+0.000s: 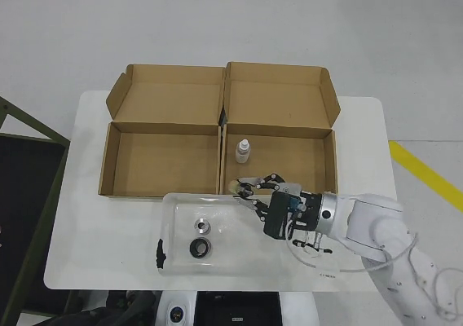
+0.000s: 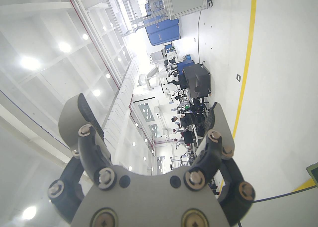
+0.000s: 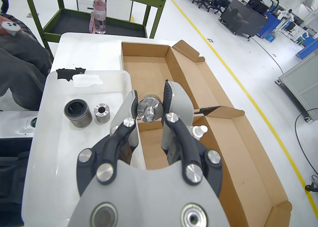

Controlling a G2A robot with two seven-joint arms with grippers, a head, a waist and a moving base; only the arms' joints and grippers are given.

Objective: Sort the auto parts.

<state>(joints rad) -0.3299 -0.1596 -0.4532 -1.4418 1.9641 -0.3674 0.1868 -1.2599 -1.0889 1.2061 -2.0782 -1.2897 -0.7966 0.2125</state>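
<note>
Metal part (image 3: 148,111), round and shiny, pinched tight between the fingers of the right end effector (image 3: 150,100), held up just past the far edge of the see-through tray (image 1: 174,244). Tray on the white table (image 1: 85,204). Inside the tray, toward its left end: a fat black ring (image 1: 200,248) and a small grey cylinder (image 1: 202,225), close together but not touching. Just behind the tray, two open cardboard boxes, the left box (image 1: 162,163) and the right box (image 1: 297,163). Small white bottle (image 1: 244,150) standing in the right box. Left end effector (image 2: 149,108) spread wide open, nothing in it, pointing up at the room, away from the tray.
</note>
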